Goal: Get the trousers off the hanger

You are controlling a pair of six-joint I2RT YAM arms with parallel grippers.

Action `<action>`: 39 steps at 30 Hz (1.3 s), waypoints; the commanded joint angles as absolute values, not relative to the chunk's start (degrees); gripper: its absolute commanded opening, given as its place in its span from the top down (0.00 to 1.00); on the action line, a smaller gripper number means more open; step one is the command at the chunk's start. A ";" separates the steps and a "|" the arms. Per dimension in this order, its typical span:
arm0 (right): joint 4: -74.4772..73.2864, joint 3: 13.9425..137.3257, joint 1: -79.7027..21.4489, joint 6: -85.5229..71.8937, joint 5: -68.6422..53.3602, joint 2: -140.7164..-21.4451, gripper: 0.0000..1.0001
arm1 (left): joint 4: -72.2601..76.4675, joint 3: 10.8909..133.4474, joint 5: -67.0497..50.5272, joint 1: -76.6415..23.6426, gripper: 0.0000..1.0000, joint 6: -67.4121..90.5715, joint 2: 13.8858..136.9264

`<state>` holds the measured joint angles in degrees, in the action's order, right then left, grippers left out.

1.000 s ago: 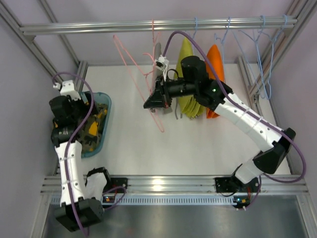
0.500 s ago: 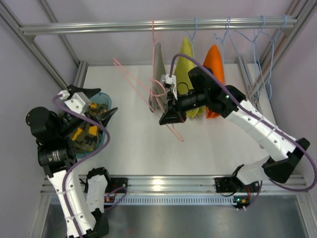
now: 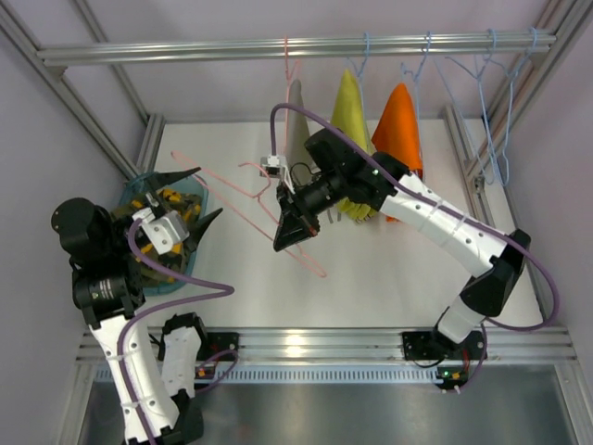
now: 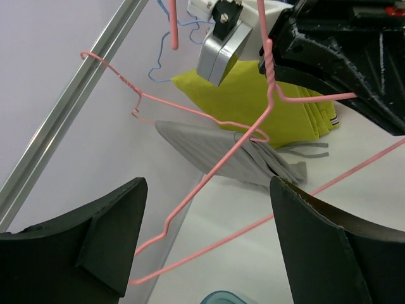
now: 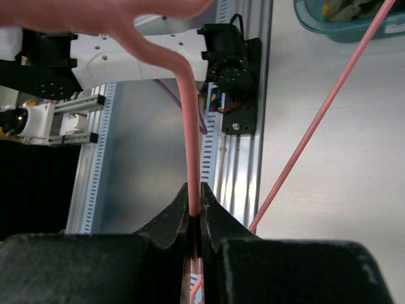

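The grey trousers (image 3: 296, 120) hang at the middle of the bench's far edge, draped over a second pink hanger (image 3: 286, 60) hooked on the rail (image 3: 185, 50). Their long axis drops straight down from it, and the drawstrings dangle at the low end in the left wrist view. The camouflage trousers (image 3: 156, 197) lie in the teal bin (image 3: 127, 190) by the left edge, so that pair looks done and the grey pair is not yet off.

The right pincer (image 3: 287, 236) is clamped on the wire of a pink hanger (image 5: 190, 126) that carries no cloth and slants across the middle of the bench toward the left edge. From this pincer the grey trousers lie just beyond, toward the far edge and slightly right. The left pincer (image 3: 193, 199) is spread wide and holds nothing. It sits above the bin and faces the hanging cloth from well apart.

The right arm is clearly the nearer one but its grip is taken, so it likely has to part with the bare hanger first. After that, the pull should probably run along the cloth's hanging length, down and toward the near edge.
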<state>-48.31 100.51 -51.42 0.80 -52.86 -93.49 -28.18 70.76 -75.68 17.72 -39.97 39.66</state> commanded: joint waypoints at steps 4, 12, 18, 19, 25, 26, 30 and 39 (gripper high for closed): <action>-43.51 106.26 -54.67 -3.69 -57.48 -96.32 1.00 | -27.25 67.51 -76.91 17.23 0.19 -49.56 40.78; -41.13 109.33 -57.83 -7.64 -58.36 -99.75 1.00 | -27.33 63.63 -72.69 16.09 0.54 -55.72 40.69; -40.17 110.39 -57.22 -8.35 -53.89 -100.20 0.73 | -27.42 62.84 -70.32 15.38 1.00 -53.62 40.43; -40.08 110.56 -56.43 -7.91 -53.18 -99.93 0.58 | -27.60 62.93 -69.88 15.38 1.00 -53.00 40.52; -41.74 110.57 -53.44 -5.46 -46.15 -95.20 0.26 | -27.60 61.88 -67.41 15.29 1.00 -51.24 40.52; -42.71 110.31 -53.09 -5.28 -45.36 -94.58 0.23 | -27.60 61.88 -67.33 15.29 1.00 -51.24 40.34; -44.03 108.20 -50.98 -4.75 -39.23 -90.62 0.14 | -27.60 61.52 -67.67 15.29 1.00 -52.12 40.61; -48.42 110.48 -47.11 -3.96 -33.40 -86.66 0.05 | -27.42 61.44 -67.32 15.12 1.00 -54.05 41.13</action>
